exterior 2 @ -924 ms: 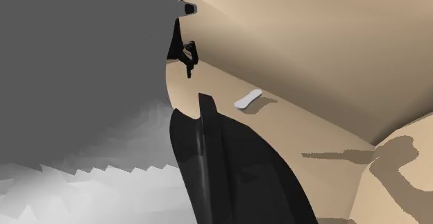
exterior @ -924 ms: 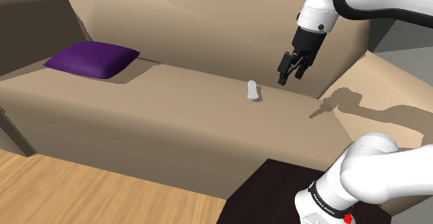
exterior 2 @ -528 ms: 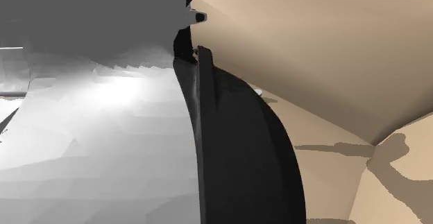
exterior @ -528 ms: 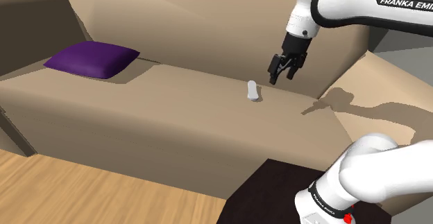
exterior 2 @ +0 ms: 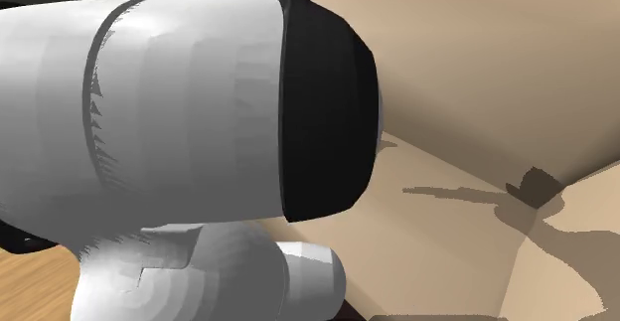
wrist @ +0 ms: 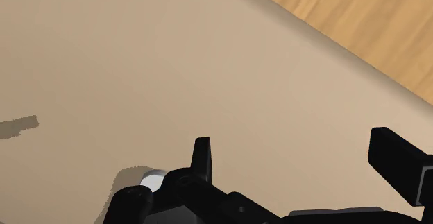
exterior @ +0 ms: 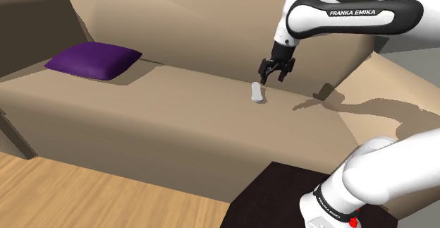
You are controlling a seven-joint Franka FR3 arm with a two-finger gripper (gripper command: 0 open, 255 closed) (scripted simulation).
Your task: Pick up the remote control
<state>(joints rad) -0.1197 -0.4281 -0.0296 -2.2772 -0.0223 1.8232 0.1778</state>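
Black tool point(exterior: 272, 78) wide open, empty, seemingly just above white remote point(exterior: 256, 92).

The gripper point(exterior: 271, 78) has swung from the sofa's point(exterior: 176, 99) back corner toward the shoulder view's left and now hangs just over the remote point(exterior: 257, 93), perhaps slightly behind it. In the second exterior view, the arm point(exterior 2: 179, 120) has swept in front of the remote.

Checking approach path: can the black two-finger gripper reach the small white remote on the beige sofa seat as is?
Probably yes. The open black gripper hovers close above the white remote, which lies alone on the beige sofa seat; nothing stands between them.
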